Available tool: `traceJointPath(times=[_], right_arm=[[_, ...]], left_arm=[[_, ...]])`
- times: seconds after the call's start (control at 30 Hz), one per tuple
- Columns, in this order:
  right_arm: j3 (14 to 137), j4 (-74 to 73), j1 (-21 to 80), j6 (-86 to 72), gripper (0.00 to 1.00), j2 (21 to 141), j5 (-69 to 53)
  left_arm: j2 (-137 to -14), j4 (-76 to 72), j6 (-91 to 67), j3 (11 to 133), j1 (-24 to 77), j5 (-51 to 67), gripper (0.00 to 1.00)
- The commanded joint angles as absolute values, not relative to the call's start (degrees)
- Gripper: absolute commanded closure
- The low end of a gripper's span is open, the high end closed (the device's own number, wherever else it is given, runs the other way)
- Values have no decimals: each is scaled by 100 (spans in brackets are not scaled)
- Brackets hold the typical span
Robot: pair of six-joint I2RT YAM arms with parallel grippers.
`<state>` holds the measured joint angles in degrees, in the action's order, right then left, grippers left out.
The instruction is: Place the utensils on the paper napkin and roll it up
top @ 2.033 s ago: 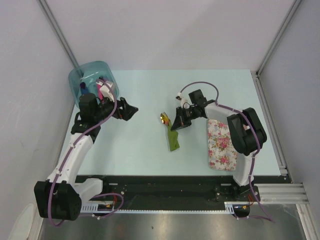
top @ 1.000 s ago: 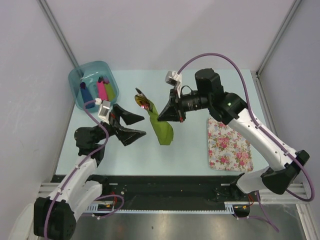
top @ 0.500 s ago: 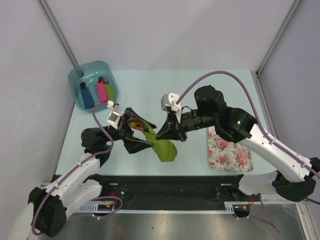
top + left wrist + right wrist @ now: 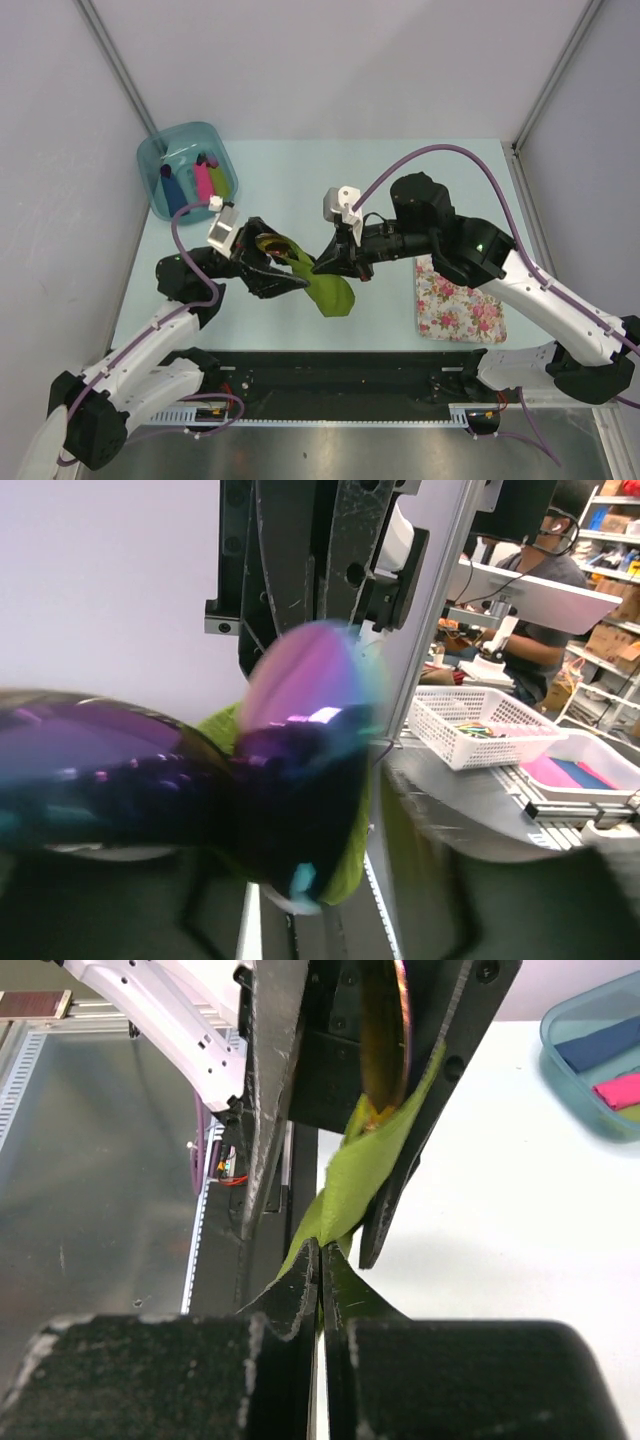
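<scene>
While I am holding the paper napkin (image 4: 332,297) off the bench (image 4: 400,190) with the right gripper (image 4: 321,1265), I am judging the task to be in its late rolling stage. The green sheet is already wrapped loosely around the utensils (image 4: 268,242), and their shiny rainbow-tinted heads are poking out of its upper end. The bundle is hanging in the air between the two arms, well apart from the flowered mat (image 4: 455,300).

My right jaws are pressed fully together on a thin fold of the napkin near its middle. The left gripper (image 4: 288,270) is sitting astride the head end, its jaws standing partly apart. One is lying against the paper, and a gap is showing at the other, so I am not counting it as a grip yet.

Next, I am thinking, the left jaws need to clamp squarely on paper and handles together, so the wrap can be tightened without the utensils sliding out. The lower end is looking loose and baggy, which is my main worry.
</scene>
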<state>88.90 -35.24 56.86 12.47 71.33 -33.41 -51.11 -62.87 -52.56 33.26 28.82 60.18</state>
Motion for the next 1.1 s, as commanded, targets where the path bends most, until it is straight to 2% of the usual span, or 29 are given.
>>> traceJointPath(times=[0.0,0.13,0.23,0.33,0.43,0.57,0.8,0.9,1.0,1.03,1.07], right_arm=[[8912,-2866,5678,1116,100,6917,-3173],[8842,-2734,5678,1081,100,6838,-3155],[8807,-2698,5669,993,100,6803,-3129],[8693,-2567,5669,914,100,6707,-3041],[8596,-2409,5669,862,100,6627,-2936],[8517,-2198,5669,756,100,6557,-2813],[8473,-2057,5669,624,100,6521,-2777],[8446,-2013,5678,589,100,6539,-2786],[8429,-1986,5678,571,100,6530,-2760],[8429,-1978,5669,571,100,6530,-2734],[8403,-1978,5669,563,100,6522,-2725]], left_arm=[[-5142,-6504,-5309,3490,2971,6003,50],[-5159,-6407,-5291,3454,2971,5924,53],[-5168,-6363,-5265,3463,2962,5880,61],[-5185,-6381,-5317,3480,2962,5880,65],[-5194,-6381,-5387,3472,2953,5819,64],[-5194,-6302,-5493,3428,2909,5617,56],[-5273,-6337,-5607,3489,2892,5502,57],[-5300,-6346,-5642,3551,2883,5502,62],[-5300,-6390,-5686,3568,2865,5520,75],[-5300,-6442,-5687,3560,2857,5546,85],[-5300,-6451,-5687,3551,2848,5563,90]])
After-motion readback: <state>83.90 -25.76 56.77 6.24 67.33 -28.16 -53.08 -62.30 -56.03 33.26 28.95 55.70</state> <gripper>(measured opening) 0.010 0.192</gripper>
